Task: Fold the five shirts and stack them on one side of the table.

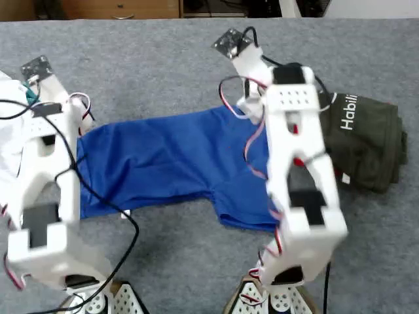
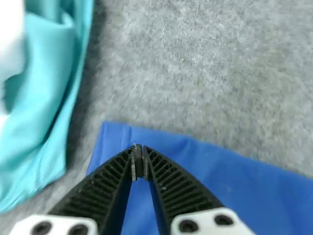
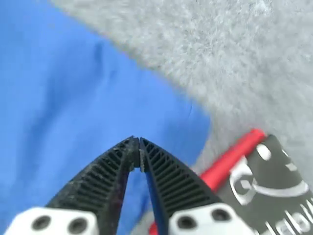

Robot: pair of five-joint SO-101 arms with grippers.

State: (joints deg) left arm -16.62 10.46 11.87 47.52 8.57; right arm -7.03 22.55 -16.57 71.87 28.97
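Observation:
A blue shirt (image 1: pixel 170 163) lies spread across the middle of the grey table (image 1: pixel 163 65), with a sleeve (image 1: pixel 245 219) pointing toward the near edge. My left gripper (image 2: pixel 138 164) is shut, its tips down over the shirt's corner (image 2: pixel 161 147) beside a teal shirt (image 2: pixel 44 98). My right gripper (image 3: pixel 137 156) is also shut, over the blue shirt (image 3: pixel 73 107) close to its far right edge. No cloth shows between either pair of fingers. A folded dark green shirt (image 1: pixel 366 140) with white print lies at the right, a red edge (image 3: pixel 230 164) under it.
White and teal shirts (image 1: pixel 10 124) are heaped at the table's left edge, beside the left arm (image 1: pixel 46 170). The right arm (image 1: pixel 298 150) stretches over the blue shirt's right part. Bare grey table runs along the far side and in front of the shirt.

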